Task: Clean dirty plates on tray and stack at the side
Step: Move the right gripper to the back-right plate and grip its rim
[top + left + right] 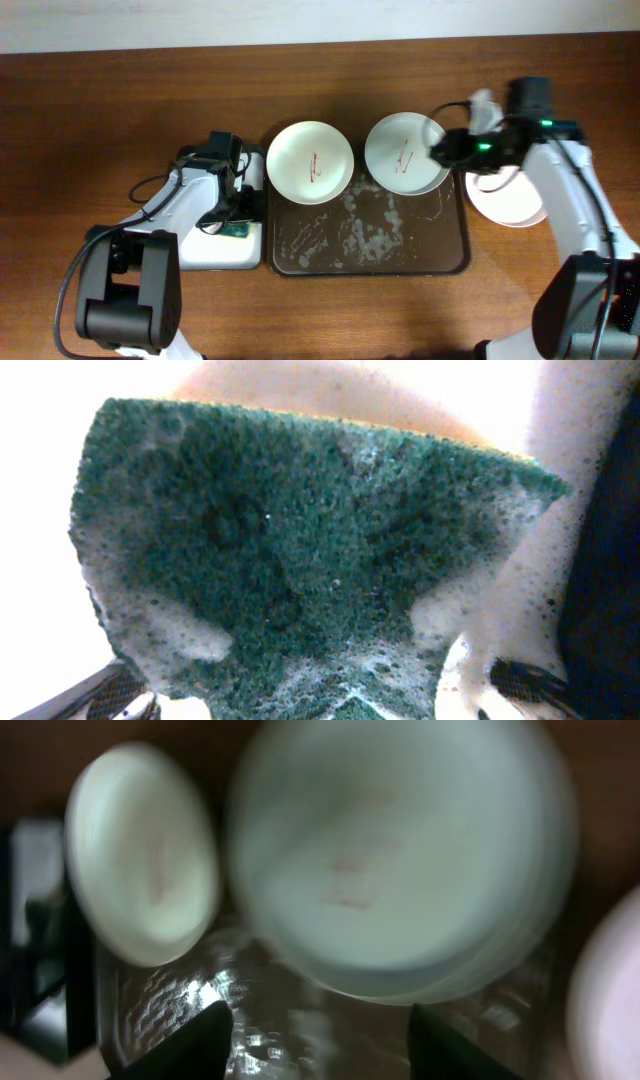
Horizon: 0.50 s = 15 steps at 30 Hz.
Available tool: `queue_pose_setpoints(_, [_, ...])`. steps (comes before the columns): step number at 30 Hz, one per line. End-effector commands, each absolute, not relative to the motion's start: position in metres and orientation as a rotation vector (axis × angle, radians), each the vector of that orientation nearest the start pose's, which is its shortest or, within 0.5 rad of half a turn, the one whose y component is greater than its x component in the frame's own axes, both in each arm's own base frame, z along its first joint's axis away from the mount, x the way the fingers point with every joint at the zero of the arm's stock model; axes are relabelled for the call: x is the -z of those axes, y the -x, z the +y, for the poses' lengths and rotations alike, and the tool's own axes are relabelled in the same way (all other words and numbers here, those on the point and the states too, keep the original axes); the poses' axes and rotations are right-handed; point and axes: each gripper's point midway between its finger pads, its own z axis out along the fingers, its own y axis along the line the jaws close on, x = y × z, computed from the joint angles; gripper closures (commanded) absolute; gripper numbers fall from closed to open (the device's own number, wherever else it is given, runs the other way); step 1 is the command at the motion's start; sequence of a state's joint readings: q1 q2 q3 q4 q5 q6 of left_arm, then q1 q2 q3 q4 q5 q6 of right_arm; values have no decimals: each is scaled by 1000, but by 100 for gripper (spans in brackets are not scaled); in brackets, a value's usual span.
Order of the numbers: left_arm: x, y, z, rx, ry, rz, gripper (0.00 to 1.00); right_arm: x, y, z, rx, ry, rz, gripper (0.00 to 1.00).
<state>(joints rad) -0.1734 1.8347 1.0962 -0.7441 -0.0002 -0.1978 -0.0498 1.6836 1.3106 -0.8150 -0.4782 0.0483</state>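
Observation:
The dark brown tray (455, 255), streaked with foam, lies mid-table. A cream plate (310, 162) and a pale green plate (400, 150), each with a red smear, rest on its far part. A third white plate (515, 205) lies on the table right of the tray, partly under my right arm. My right gripper (445, 150) is open and empty at the green plate's right rim. In the right wrist view its jaws (325, 1050) hover over the foamy tray (330, 1030) below the green plate (400, 850). My left gripper (232, 215) is shut on a foamy green sponge (300, 560).
A small white rectangular tray (205, 250) sits left of the brown tray, under my left gripper and the sponge (237, 230). A white wall runs along the table's far edge. The cream plate also shows in the right wrist view (140, 860).

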Motion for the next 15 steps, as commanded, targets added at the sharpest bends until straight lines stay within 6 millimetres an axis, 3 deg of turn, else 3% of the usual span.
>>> queue_pose_setpoints(1, [-13,-337,-59,41,31,3017,8,-140,-392,121,-652,318,2619,44])
queue_pose_setpoints(6, [-13,-337,-59,42,31,3015,8,-142,-400,158,-475,466,2566,43])
queue_pose_setpoints(11, [-13,-337,-59,42,31,3015,8,-177,-420,172,-447,493,2510,39])
queue_pose_setpoints(15, [-13,-337,-59,42,31,3015,8,-173,-436,181,-467,505,2516,38])
